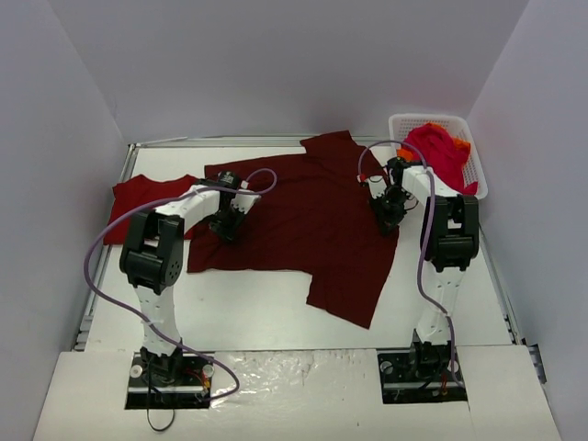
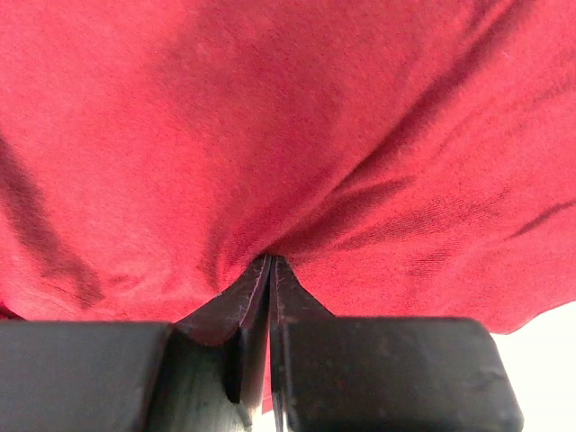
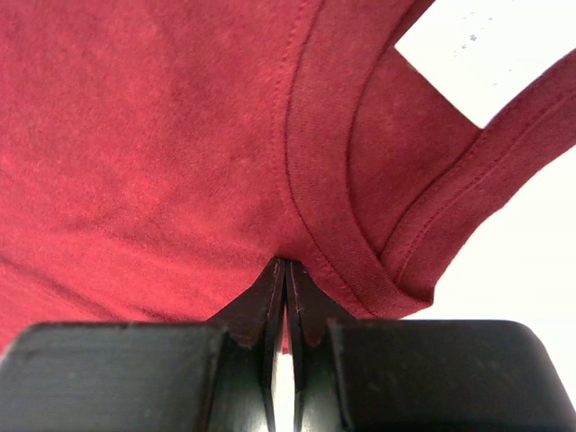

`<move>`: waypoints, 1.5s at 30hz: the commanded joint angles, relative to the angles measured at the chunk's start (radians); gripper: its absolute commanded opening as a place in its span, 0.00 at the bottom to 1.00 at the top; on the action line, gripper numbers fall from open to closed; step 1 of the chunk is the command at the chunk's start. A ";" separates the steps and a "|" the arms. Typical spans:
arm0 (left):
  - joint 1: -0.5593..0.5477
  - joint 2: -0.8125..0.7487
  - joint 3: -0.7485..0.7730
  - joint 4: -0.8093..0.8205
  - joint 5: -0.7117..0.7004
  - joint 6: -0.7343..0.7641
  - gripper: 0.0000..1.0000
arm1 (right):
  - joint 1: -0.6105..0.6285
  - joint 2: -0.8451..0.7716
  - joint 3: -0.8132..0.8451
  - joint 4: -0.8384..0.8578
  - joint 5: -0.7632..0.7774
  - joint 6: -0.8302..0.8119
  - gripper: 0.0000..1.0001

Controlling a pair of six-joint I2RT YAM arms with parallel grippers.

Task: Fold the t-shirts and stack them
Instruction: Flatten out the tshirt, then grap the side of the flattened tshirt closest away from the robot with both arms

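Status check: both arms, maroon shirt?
Left gripper shut on maroon t-shirt. Right gripper shut on it by the collar. Red t-shirt at left, basket far right.

The top view looks down from high behind the near edge and takes in the whole tabletop (image 1: 276,312) from well off. The left wrist view faces along the left pincer (image 2: 270,263) and the right wrist view along the right pincer (image 3: 284,263). Both sit very near the dark maroon t-shirt (image 1: 312,211), which all three views share. The right wrist view seems to catch its neckline.

Bare table (image 1: 257,312) nearside; maroon t-shirt (image 1: 312,220) across centre, basket (image 1: 475,163) far right.
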 commanded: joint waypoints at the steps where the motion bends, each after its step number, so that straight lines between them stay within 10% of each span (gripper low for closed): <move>1: 0.022 0.045 0.044 0.000 -0.026 -0.008 0.02 | -0.008 0.083 0.030 0.026 0.064 0.014 0.00; 22: 0.050 0.276 0.419 -0.133 -0.014 0.032 0.02 | -0.022 0.309 0.340 -0.013 0.124 0.030 0.00; 35: 0.047 -0.030 0.423 -0.216 -0.035 0.060 0.03 | -0.002 -0.025 0.296 -0.017 -0.054 0.034 0.06; 39: 0.033 -0.183 0.379 -0.226 -0.057 0.113 0.11 | 0.004 -0.192 0.282 -0.008 -0.067 0.043 0.12; 42: 0.022 -0.326 0.241 -0.173 -0.075 0.156 0.22 | 0.004 -0.337 0.196 0.070 -0.073 0.065 0.44; 45: 0.015 -0.455 0.062 -0.103 -0.095 0.195 0.40 | 0.004 -0.447 0.066 0.111 -0.097 0.065 0.52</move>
